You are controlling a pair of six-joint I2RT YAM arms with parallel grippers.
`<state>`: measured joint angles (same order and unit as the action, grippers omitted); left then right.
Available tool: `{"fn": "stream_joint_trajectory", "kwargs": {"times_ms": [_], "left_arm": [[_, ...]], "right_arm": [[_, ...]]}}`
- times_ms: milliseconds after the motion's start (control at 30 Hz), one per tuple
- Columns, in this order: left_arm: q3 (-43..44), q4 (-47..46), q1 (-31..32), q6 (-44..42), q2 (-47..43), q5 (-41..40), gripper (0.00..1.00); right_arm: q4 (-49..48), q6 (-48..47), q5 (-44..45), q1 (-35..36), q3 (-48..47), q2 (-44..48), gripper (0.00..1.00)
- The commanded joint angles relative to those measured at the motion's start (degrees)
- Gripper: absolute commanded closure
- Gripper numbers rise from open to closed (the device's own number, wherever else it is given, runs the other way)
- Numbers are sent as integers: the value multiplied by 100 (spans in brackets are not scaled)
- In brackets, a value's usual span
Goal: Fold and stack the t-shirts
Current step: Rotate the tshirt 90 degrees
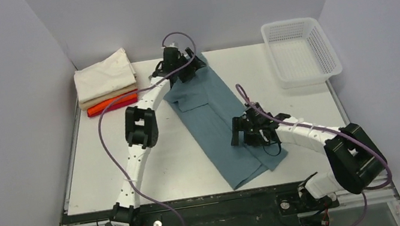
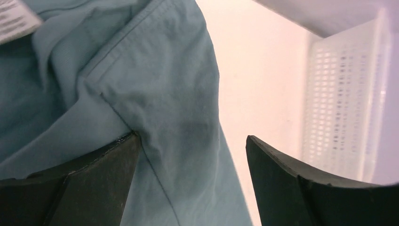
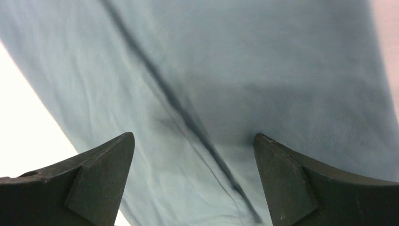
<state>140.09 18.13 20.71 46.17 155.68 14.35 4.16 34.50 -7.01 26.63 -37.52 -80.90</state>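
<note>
A large teal-blue t-shirt lies folded lengthwise as a long strip, slanting from the table's back middle toward the front right. My left gripper is open over its far end; in the left wrist view the cloth with a seam lies between the spread fingers. My right gripper is open over the strip's lower part; the right wrist view shows creased cloth under the spread fingers. A stack of folded shirts sits at the back left: cream on top, tan, then orange-red.
A white plastic mesh basket stands at the back right; its wall also shows in the left wrist view. Grey walls close in the left, back and right. Bare white table lies left of the shirt.
</note>
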Motion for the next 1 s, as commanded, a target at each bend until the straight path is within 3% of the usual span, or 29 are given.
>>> {"fn": "stream_joint_trajectory", "kwargs": {"times_ms": [0, 67, 200, 367, 500, 800, 967], "left_arm": [[845, -1492, 299, 1371, 901, 381, 6], [734, -2383, 302, 2036, 1131, 324, 6], [1071, -2941, 326, 2450, 1656, -95, 6], [1016, -3148, 337, 2303, 1565, -205, 6], [890, -2974, 338, 1800, 1111, 4, 6], [248, -1046, 336, -62, -1396, 873, 6], [-1458, 236, 543, -1260, -3395, 1099, 6]], "right_arm": [[377, 788, -765, 893, 503, -169, 7], [152, 890, -899, 1212, 403, -262, 7], [-186, 884, -1209, 1745, -91, -590, 7], [-250, 664, -1261, 2102, -704, -884, 7], [-137, 708, -804, 2096, -909, -715, 7], [616, 987, 615, 1981, -443, 1441, 6], [1709, 1716, 1131, 1870, 202, 2682, 8]]}}
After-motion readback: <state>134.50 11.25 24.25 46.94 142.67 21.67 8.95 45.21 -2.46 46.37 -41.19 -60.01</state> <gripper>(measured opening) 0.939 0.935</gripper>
